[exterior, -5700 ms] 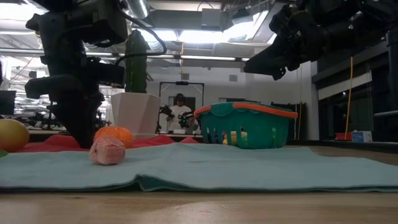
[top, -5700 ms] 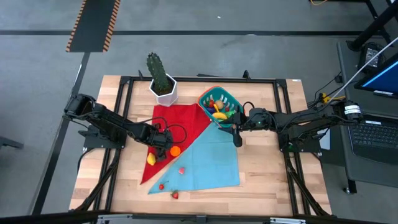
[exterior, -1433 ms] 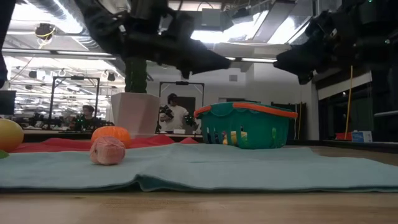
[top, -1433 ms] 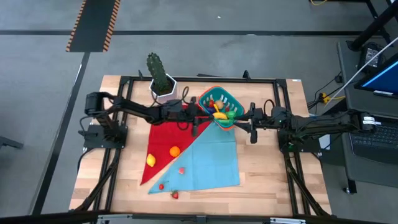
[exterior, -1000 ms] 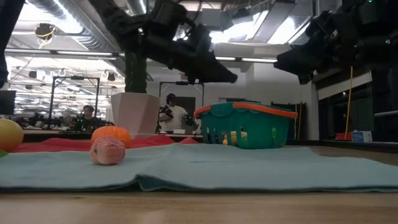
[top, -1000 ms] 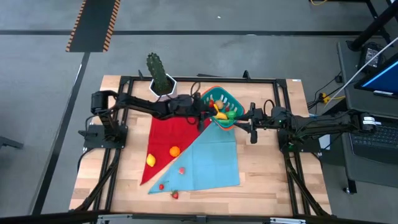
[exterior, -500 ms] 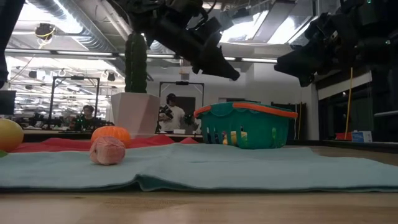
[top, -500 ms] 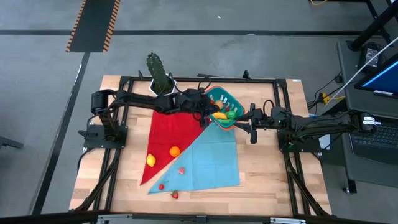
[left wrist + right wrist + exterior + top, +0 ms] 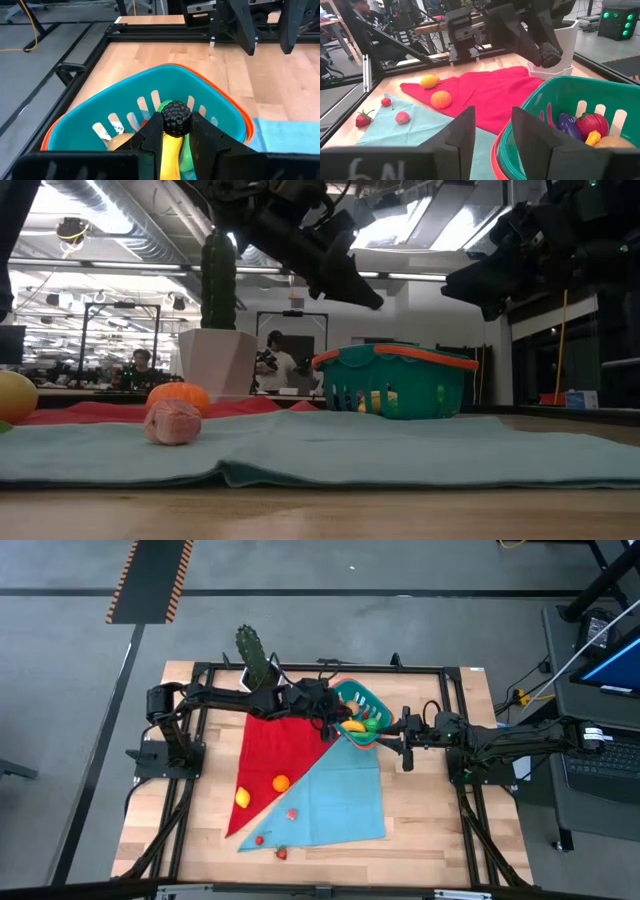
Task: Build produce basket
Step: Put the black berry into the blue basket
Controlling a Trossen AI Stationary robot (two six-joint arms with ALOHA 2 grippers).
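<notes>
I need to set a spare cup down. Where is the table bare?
Bare wood lies right of the blue cloth, and left of the red cloth. Crowded around the basket, where both arms meet beside the cactus pot.

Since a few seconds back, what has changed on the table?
The left claw left the red cloth beside the orange and crossed to hang over the basket, pinching a small dark bumpy berry. The right claw drew back slightly, beside the basket, holding nothing. The lemon, the orange and the basket lie as before.
</notes>
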